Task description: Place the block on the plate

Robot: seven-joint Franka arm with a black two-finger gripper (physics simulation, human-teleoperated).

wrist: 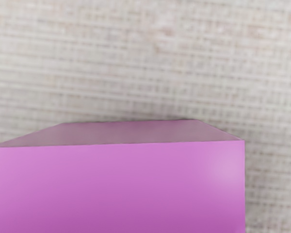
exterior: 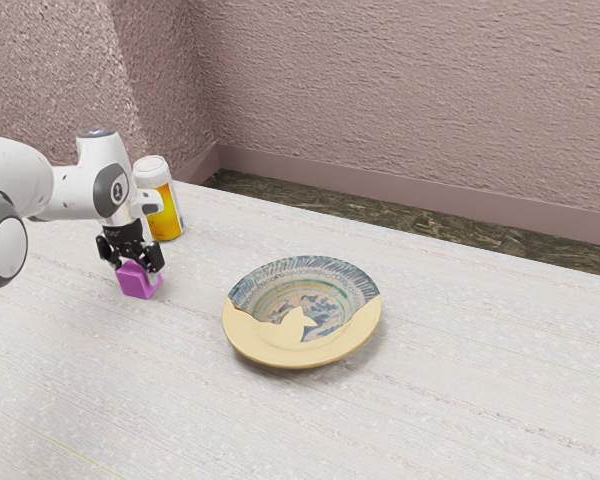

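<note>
Pale, streaked tabletop (exterior: 450, 380) below a rough pinkish wall (exterior: 410, 90); the purple block (exterior: 135, 283) sits low, directly under the end effector (exterior: 136, 268), its flat face looming close in the wrist view. The plate (exterior: 303, 349) lies well apart toward the exterior view's right and nearer that camera, so the carry, once a grip is sure, probably runs that way. End effector right at the block, but whether spread wide, narrowed or clamped on it, cannot tell
</note>
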